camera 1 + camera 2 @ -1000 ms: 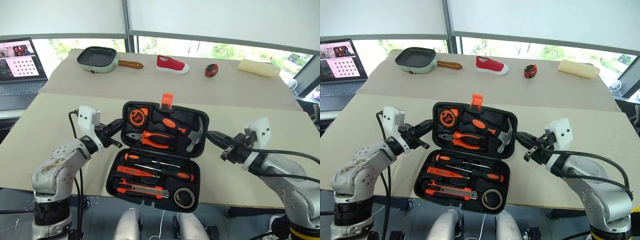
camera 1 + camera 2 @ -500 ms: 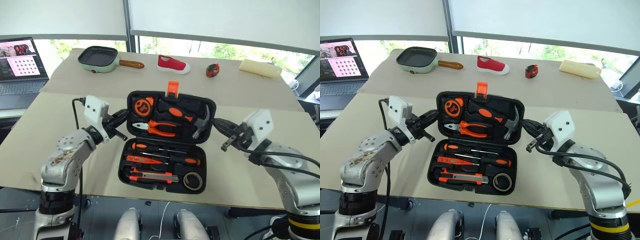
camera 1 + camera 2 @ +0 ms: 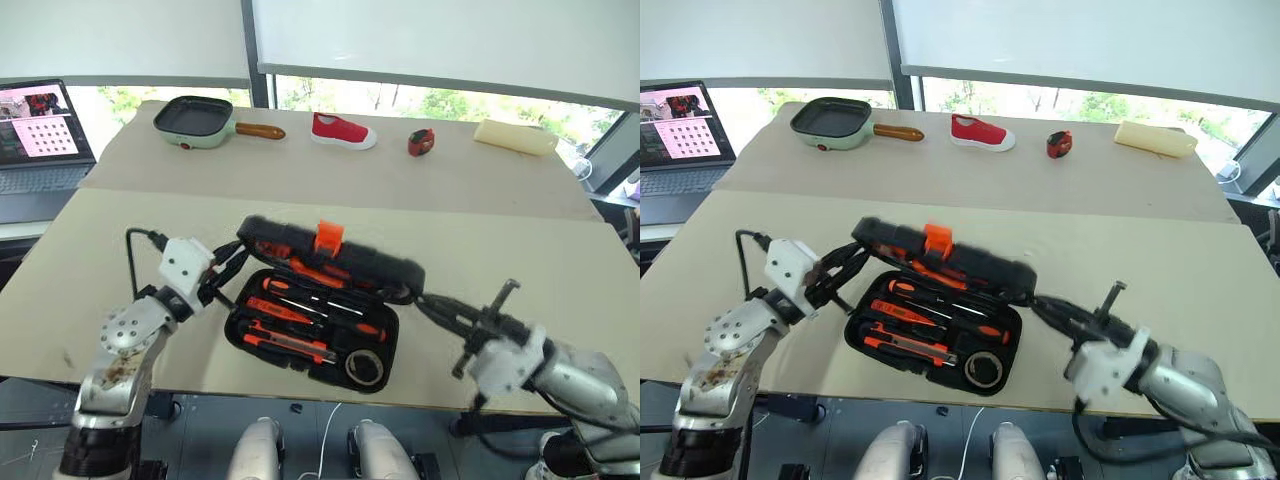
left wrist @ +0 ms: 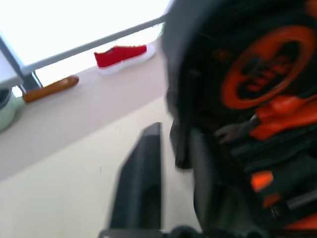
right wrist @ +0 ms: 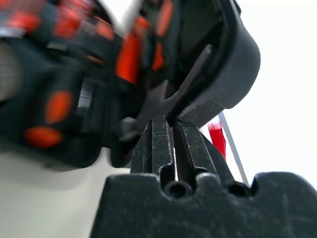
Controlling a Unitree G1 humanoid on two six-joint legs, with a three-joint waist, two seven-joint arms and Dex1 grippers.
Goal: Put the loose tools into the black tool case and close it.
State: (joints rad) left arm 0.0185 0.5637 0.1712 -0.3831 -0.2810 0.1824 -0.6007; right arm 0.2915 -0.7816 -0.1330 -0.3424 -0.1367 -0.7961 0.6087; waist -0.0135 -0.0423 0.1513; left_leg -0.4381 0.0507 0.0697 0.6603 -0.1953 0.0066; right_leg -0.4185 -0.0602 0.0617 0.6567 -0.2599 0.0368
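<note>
screwdrivers (image 3: 305, 312), knife (image 3: 290, 345), tape roll (image 3: 364, 368) seated in tool case (image 3: 310, 330) | lid (image 3: 330, 255) half-lowered, latching left | left gripper (image 3: 232, 265) spread astride lid edge | right gripper (image 3: 437, 308) nearly pressed together at lid corner

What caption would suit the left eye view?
Both grippers, left and right, fold the black tool case lid over its tools.

There was one black tool case (image 3: 330, 262), one green pan (image 3: 194, 116), one red shoe (image 3: 343, 131), one laptop (image 3: 40, 135) and two grippers
</note>
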